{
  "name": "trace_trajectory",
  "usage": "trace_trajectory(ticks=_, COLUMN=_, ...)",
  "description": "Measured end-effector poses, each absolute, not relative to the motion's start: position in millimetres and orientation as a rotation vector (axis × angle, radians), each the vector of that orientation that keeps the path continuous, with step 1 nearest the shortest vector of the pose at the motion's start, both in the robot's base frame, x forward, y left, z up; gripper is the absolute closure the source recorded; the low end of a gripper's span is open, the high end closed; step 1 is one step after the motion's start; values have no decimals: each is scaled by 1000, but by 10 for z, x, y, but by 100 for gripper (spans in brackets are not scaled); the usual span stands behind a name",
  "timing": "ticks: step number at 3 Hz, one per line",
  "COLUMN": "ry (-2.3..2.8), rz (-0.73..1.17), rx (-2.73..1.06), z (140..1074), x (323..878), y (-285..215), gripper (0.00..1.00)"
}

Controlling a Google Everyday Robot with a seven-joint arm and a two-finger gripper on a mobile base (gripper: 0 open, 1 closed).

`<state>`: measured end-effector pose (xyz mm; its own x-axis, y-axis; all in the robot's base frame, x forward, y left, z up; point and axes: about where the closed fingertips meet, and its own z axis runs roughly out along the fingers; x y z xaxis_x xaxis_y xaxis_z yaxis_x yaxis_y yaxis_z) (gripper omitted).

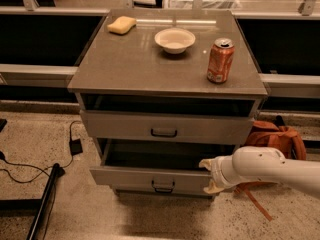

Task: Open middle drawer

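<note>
The middle drawer [150, 178] is the lower grey front with a small dark bar handle [162, 184]. It stands pulled out, with its dark inside showing behind the front. My gripper [207, 176] reaches in from the right on a white arm [260, 168]. It sits at the right end of the middle drawer's front. Its pale fingers [206, 163] stand apart, one at the top edge and one at the bottom edge of that front. The drawer above [165, 127] is out a little. The bottom drawer is hidden under the middle one.
On the cabinet top [130, 64] stand an orange can [220, 60], a white bowl [174, 39] and a yellow sponge [121, 25]. An orange backpack [277, 136] lies on the floor to the right. A black cable and a dark pole [45, 199] lie to the left.
</note>
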<state>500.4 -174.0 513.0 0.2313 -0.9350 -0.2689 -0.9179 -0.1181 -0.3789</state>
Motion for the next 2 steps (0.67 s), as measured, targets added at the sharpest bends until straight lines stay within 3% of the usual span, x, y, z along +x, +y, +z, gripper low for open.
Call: trace_trajectory(ticks=2, ry=1760, rz=-90, rx=-1964, z=5142, x=5529, y=-1810, gripper=83)
